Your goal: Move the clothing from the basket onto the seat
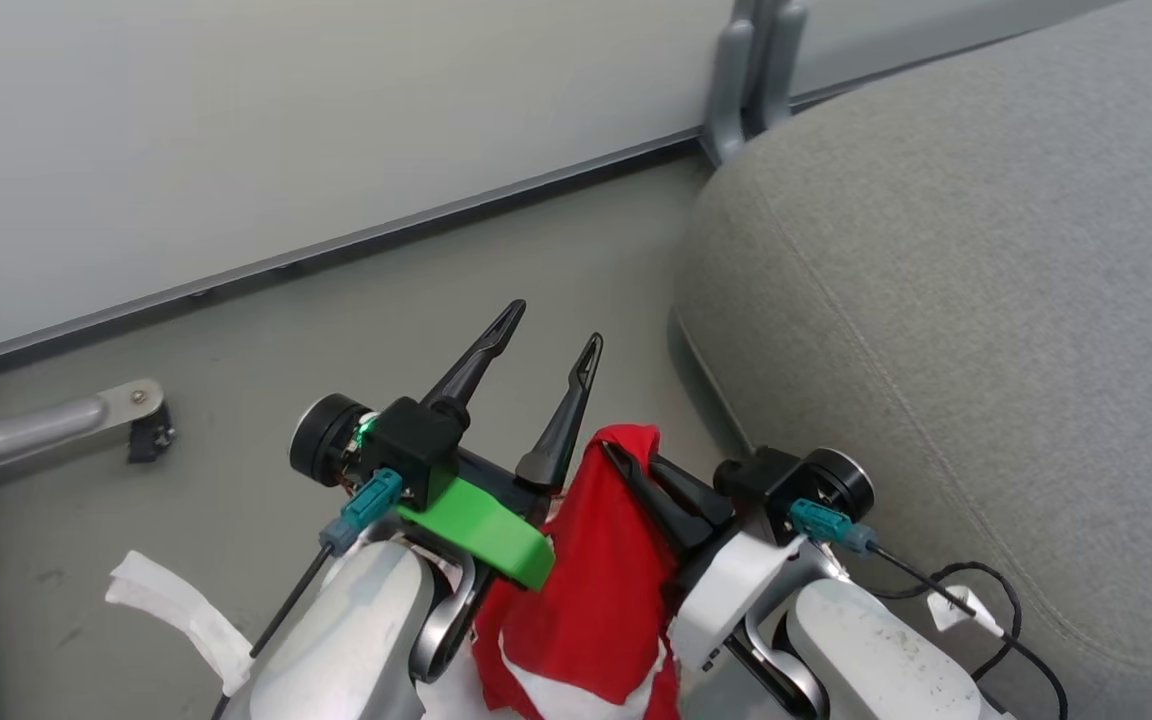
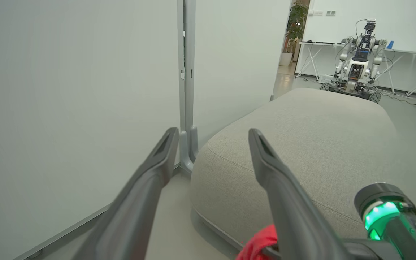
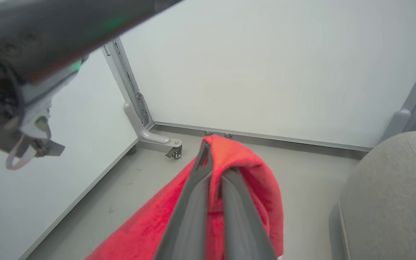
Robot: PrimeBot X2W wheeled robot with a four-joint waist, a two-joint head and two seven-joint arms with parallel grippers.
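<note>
Item one, right gripper (image 1: 618, 455): I see its fingers closed together on the clothing (image 1: 596, 580), red fabric with white patches, draped over the tips and hanging below them, above the floor (image 1: 436, 290). Item two, left gripper (image 1: 554, 323): I see its fingers spread apart with nothing between them, just beside the right gripper, the red fabric touching its base. Item three, the seat (image 1: 986, 300): I log it right of the right gripper, near it, and ahead-right of the left gripper's tips. No fabric lies on it.
</note>
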